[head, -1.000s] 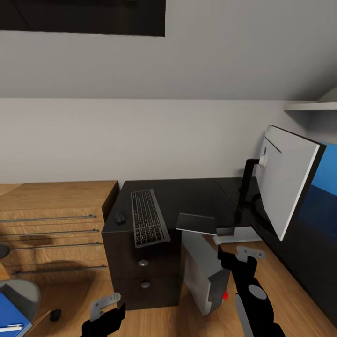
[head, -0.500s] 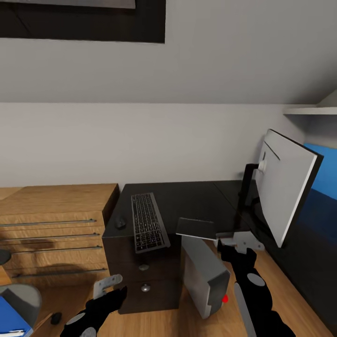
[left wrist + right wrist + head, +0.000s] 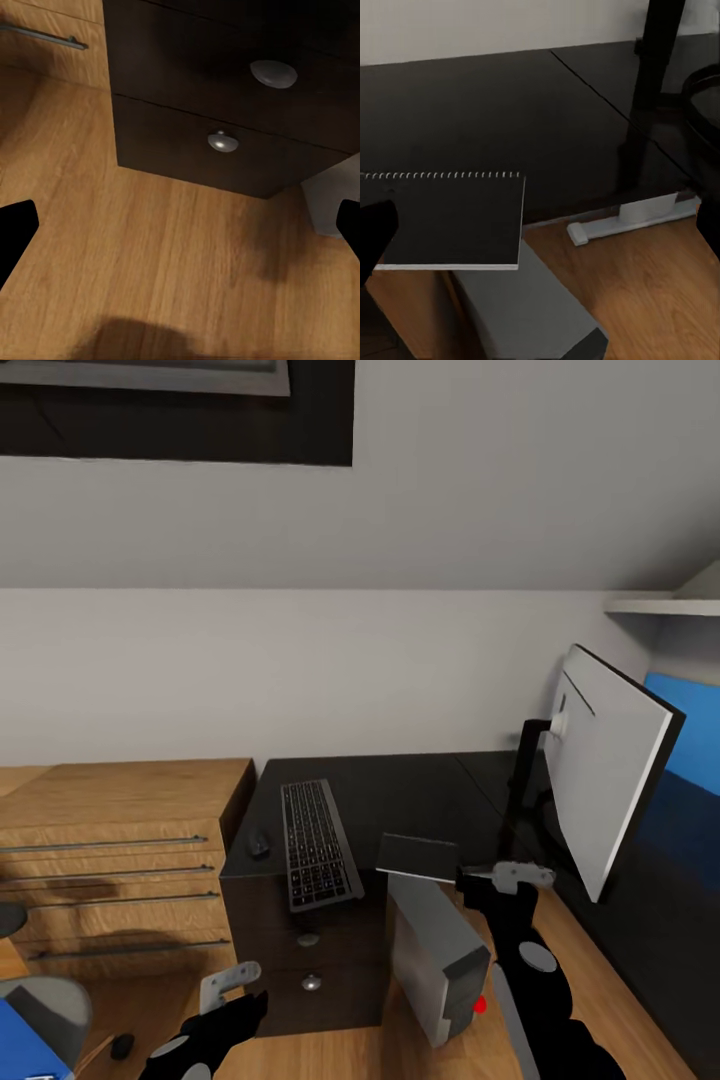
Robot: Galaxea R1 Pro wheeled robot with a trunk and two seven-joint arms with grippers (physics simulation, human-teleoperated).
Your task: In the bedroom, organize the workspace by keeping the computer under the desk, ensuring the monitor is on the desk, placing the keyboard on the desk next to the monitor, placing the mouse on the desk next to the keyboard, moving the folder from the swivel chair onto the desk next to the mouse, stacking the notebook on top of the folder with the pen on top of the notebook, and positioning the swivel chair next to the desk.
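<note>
Four task items already sit on the table (image 3: 400, 785), taken here as the landmark.

- Monitor (image 3: 600, 780): upright on the table's right wing, pale back panel facing the camera. Placed.
- Keyboard (image 3: 317, 843): flat on the table's left part, well apart from the monitor; whether that counts as next to it is doubtful.
- Mouse (image 3: 259, 846): on the table just beside the keyboard's left edge. Placed.
- Notebook (image 3: 417, 856): dark, spiral-bound, lying at the table's front edge and overhanging it above the computer. Not yet stacked.
- Computer (image 3: 437, 950): grey tower on the floor, tilted, standing partly forward of the table's front edge; needs checking that it is properly under.
- Folder (image 3: 22, 1048): blue corner visible on the swivel chair (image 3: 50, 1000), well to the left of the table. Move outstanding.
- Pen: not made out here.

Left gripper (image 3: 232, 982): low before the table's drawers, fingers (image 3: 15, 225) spread, empty.
Right gripper (image 3: 508, 877): near the table's front edge beside the notebook, fingers spread, empty.

Remaining, by judgement: folder, notebook stack, pen, chair.
</note>
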